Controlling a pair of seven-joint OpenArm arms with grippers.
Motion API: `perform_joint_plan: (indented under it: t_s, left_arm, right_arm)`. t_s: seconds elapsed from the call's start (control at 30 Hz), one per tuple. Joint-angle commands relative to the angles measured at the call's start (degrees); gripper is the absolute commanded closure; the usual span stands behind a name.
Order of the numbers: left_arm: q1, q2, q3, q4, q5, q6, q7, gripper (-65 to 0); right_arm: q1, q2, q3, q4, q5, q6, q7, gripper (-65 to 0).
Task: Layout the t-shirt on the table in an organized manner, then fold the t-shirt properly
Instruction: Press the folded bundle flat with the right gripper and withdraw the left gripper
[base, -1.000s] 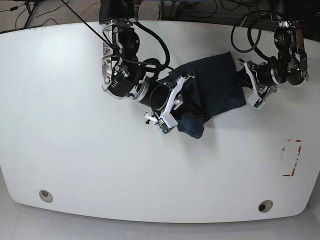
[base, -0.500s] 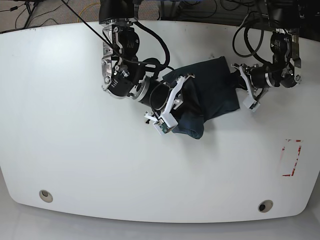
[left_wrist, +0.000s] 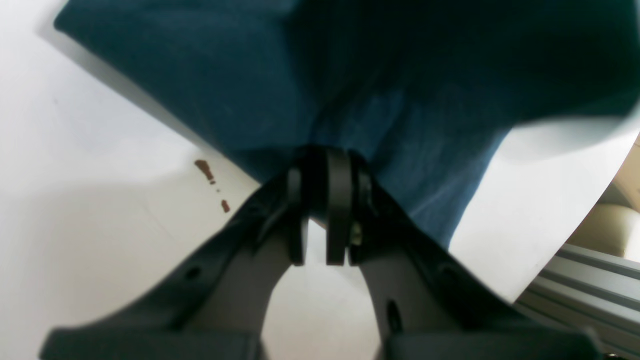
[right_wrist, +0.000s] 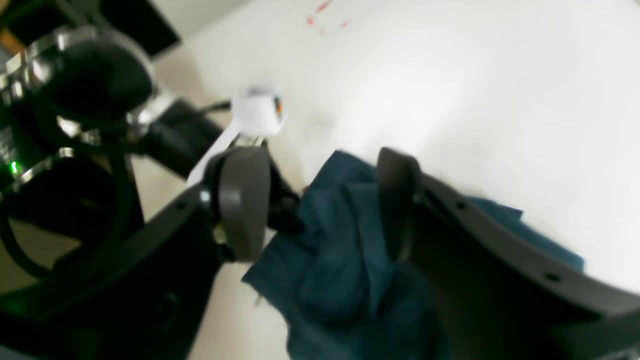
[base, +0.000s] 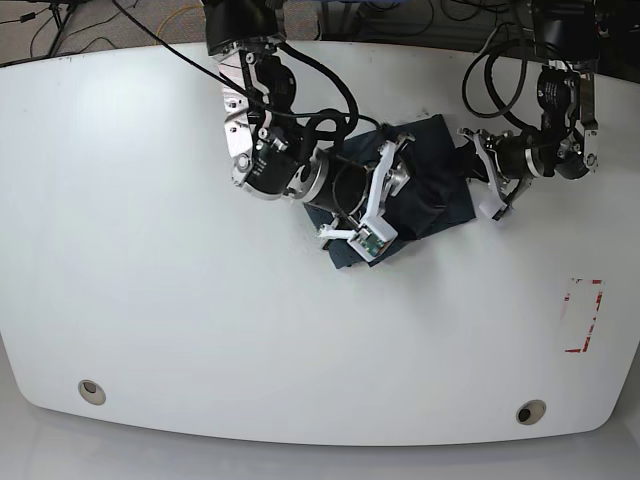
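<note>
The t-shirt (base: 435, 190) lies half hidden (under both arms).

T-shirt (base: 430, 185) plain dark navy, no pattern. Table (base: 150, 300) glossy white; brownish-red specks (left_wrist: 212, 185) just left of left gripper (left_wrist: 320, 235) fingers, dark grey. Red-outlined rectangle mark (base: 583, 315) on table. Right gripper (right_wrist: 320, 205) fingers grey.

One t-shirt (base: 440, 190), one table (base: 150, 260), two grommet holes (base: 91, 390), one red-outlined rectangle mark (base: 583, 315), and two robot arms (base: 260, 150).
</note>
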Motion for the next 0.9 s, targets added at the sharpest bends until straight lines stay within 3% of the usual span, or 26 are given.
perform_joint_plan:
  t_s: [0.0,0.23,0.43,0.77,0.87]
  left_arm:
    - [-0.59,-0.69,-0.26,0.59,-0.02,-0.08,0.07,-4.6]
    - [-0.59,-0.69,-0.26,0.59,-0.02,-0.08,0.07,-4.6]
    - [-0.59,-0.69,-0.44,0.86,-0.37,-0.08,0.07,-4.6]
    - [-0.24,-1.22,-4.66,4.99,-2.66,-0.08,0.16,-4.6]
    - [-0.24,-2.71,-6.15,5.34,-5.12,-0.08,1.21,-6.8]
  right_arm:
    - [0.90,-0.57,-0.80,0.98,-0.59,0.34,1.23,-38.0]
    - [0.63,-0.57,-1.06,1.42,-1.21,0.34,1.23,-43.3]
    - [0.90,2.58,-1.50,1.15,-3.67,0.34,1.23,-43.8]
    - [2.66,2.32,-10.12,-3.59,-19.84,0.34,4.13,-43.9]
    - [3.45,2.23,-10.91,-7.02,-20.55,0.34,6.60,-43.9]
